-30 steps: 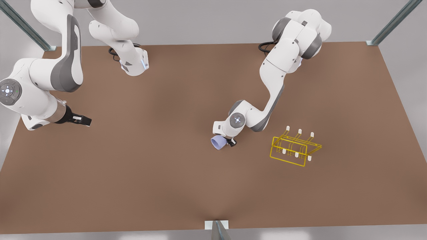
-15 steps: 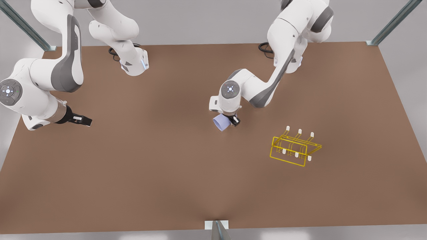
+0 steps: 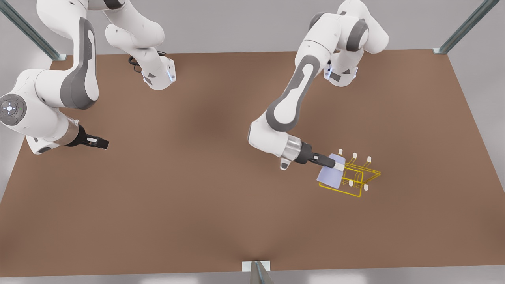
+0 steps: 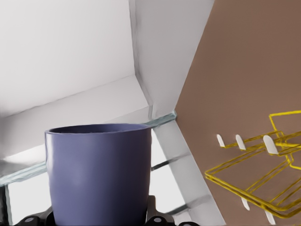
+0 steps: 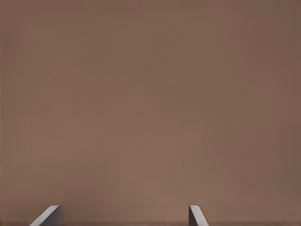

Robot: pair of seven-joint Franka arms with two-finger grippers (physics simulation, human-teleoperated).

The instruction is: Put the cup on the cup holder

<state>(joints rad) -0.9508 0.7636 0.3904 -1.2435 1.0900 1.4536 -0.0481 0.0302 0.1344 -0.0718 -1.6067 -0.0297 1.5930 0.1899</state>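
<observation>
A brown tabletop (image 3: 197, 205) is carrying the scene, with two white arms reaching over it. The arm at the front view's right, which is the left arm, is extending toward the yellow wire cup holder (image 3: 357, 181), while the right arm is waiting well apart at the front view's left. The left tool (image 3: 335, 163) is clamping the cup (image 3: 330, 174) by its side, its fingers closed against the wall. The cup is hanging over the holder's end nearest the arm, overlapping the frame; whether it is touching a prong cannot be told. The cup's long axis is lying tilted, roughly crosswise to the tool, its wide mouth pointing down toward the viewer. The white-capped prongs (image 4: 269, 143) are standing just beside the cup, so the coming move probably turns on lining the mouth up over one prong. The right tool (image 3: 99, 142) is hovering with fingers (image 5: 48, 216) spread apart, holding nothing.
</observation>
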